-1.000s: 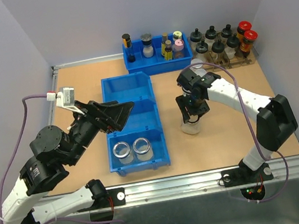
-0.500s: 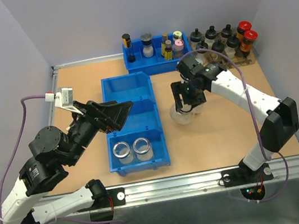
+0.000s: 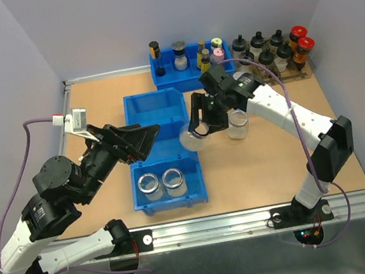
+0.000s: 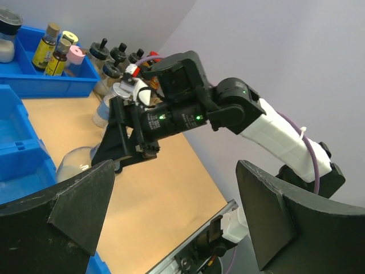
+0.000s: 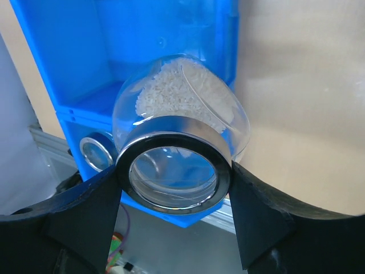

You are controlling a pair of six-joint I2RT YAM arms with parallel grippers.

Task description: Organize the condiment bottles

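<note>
Clamped on the silvery rim of a condiment jar (image 3: 190, 136), our right jaws sit at a wide spread, one finger (image 5: 74, 222) pressed on each side of the mouth. The jar hangs tilted, its belly of white grains pointing away from the wrist, right at the right-hand wall of the blue bin (image 3: 155, 110), about level with the middle compartment.

We judge the step in hand to be carrying this jar into the bin. To do it well we should lift the glass clear of the wall before crossing, then bring the jar upright over the chosen compartment and lower it until the base rests flat. Only then should the fingers part. We cannot tell whether the mouth is covered, so we would keep the tilt gentle and the grains low in the belly. The grip is on smooth metal, so a slow, steady move is safer than a quick swing.

Our left jaws stand wide apart, holding nothing, hovering above the left side of the bin; they should stay out of the path.

Two more jars (image 3: 148, 184) (image 3: 173, 178) stand side by side in the near compartment. Another jar (image 3: 238, 125) waits on the desk (image 3: 269, 158), near the right arm.
</note>
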